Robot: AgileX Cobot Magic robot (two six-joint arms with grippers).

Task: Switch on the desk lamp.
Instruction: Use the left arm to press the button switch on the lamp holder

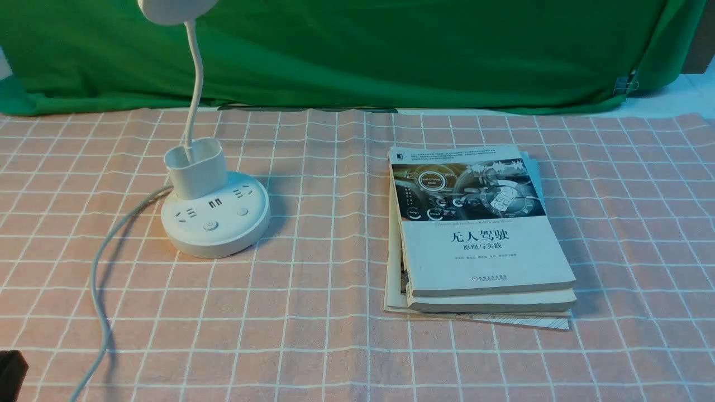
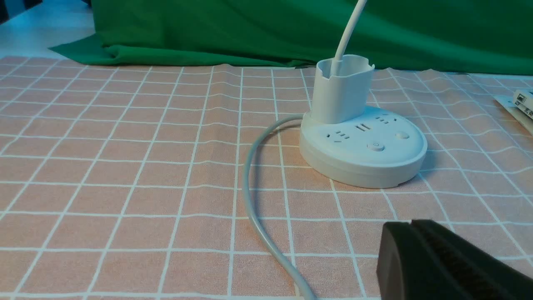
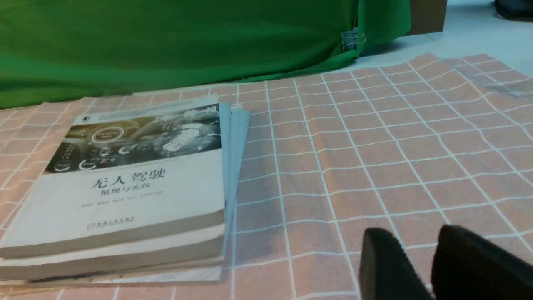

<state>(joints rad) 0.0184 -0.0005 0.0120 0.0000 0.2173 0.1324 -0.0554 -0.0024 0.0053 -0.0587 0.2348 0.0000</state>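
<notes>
The white desk lamp (image 1: 215,223) stands on the checked cloth at the left. Its round puck base carries sockets, USB ports and two buttons (image 1: 210,225). An oval cup (image 1: 195,167) sits on the base. A thin gooseneck (image 1: 194,84) rises to the round head (image 1: 176,8), which is cut off by the top edge. In the left wrist view the lamp base (image 2: 362,146) lies ahead of my left gripper (image 2: 412,224), which is shut, empty and well short of the base. My right gripper (image 3: 416,235) is open and empty over bare cloth, to the right of the books.
A stack of books (image 1: 480,234) lies right of centre and shows in the right wrist view (image 3: 120,187). The lamp's grey cable (image 1: 98,279) curves from the base toward the front left edge. A green backdrop (image 1: 391,50) hangs behind the table. A dark piece (image 1: 11,374) shows at the bottom left corner.
</notes>
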